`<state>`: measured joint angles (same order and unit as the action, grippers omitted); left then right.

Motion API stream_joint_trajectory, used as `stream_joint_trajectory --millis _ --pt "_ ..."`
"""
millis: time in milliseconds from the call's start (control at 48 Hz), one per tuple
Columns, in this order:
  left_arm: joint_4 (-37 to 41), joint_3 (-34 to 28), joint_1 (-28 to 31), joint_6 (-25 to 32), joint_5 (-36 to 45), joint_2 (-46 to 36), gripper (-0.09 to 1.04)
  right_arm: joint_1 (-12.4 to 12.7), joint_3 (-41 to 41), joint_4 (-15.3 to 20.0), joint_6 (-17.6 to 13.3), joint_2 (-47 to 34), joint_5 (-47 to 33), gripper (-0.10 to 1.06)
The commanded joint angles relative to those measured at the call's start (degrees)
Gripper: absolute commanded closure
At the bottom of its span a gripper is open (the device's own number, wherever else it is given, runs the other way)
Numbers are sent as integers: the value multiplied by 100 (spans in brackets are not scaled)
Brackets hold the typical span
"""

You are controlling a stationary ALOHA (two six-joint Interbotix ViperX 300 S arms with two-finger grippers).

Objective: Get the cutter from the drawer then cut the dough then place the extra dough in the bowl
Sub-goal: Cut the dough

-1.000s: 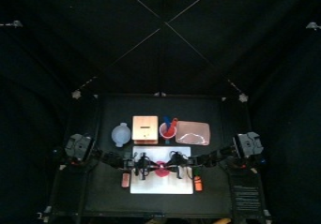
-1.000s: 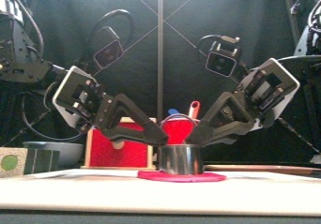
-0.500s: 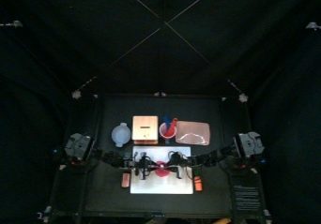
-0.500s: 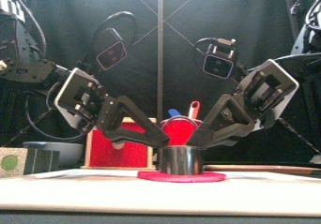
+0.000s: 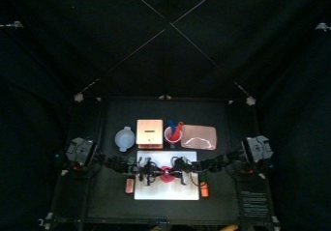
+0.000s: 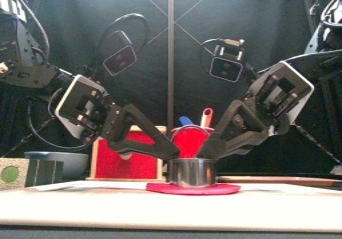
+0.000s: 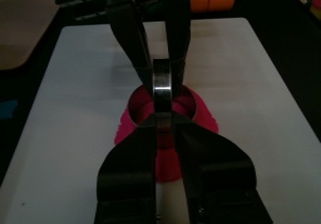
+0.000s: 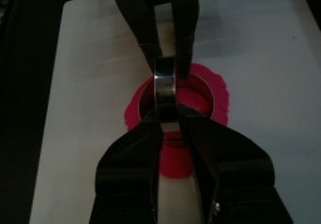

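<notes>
Dough disc (image 6: 229, 189), one, under one cutter (image 6: 195, 171)

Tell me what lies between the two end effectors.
The round metal cutter, standing on the red dough; the left end effector and the right end effector each pinch its handle. The front view shows it.

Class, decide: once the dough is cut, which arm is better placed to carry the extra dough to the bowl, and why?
Left, probably. The left gripper and right gripper both pinch the cutter on the dough, but the bowl stands on the left arm's side, behind the board.
</notes>
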<state>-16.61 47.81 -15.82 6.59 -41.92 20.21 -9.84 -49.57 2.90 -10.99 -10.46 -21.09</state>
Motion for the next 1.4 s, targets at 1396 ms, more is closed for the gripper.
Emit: stream_joint_trajectory --millis 1396 --pt "-404 193 -123 -35 976 123 50 35 -53 -53 -18 -132 202 40"
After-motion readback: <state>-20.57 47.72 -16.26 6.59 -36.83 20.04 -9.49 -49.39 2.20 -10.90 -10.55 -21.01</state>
